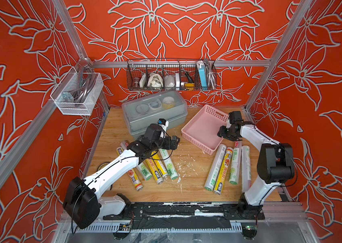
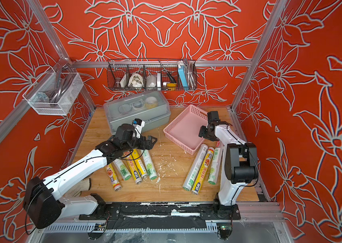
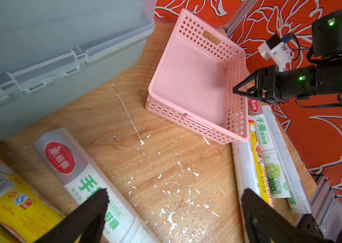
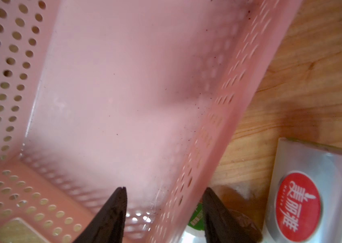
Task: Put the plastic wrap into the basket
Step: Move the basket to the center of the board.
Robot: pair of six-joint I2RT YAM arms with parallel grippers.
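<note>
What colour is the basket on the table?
The basket is pink, clearest in the left wrist view.

Robot-testing booth of a laboratory kind, seen in both top views. An aluminium frame [image 1: 178, 63] enclosed a wooden tabletop [image 1: 191, 189], and red flowered cloth [image 1: 178, 31] lined the three walls. Two white-and-black robot arms, the left arm [image 1: 111, 170] and the right arm [image 1: 256, 136], stood on a black mounting rail [image 1: 176, 210] at 6 o'clock. A black wire basket [image 1: 132, 71] of odds and ends hung at 12 o'clock and a white mesh basket [image 1: 71, 108] at 10 o'clock. Household props, rolls of plastic wrap [image 1: 218, 168] and a pink basket [image 1: 195, 141], lay on the tabletop.
</note>
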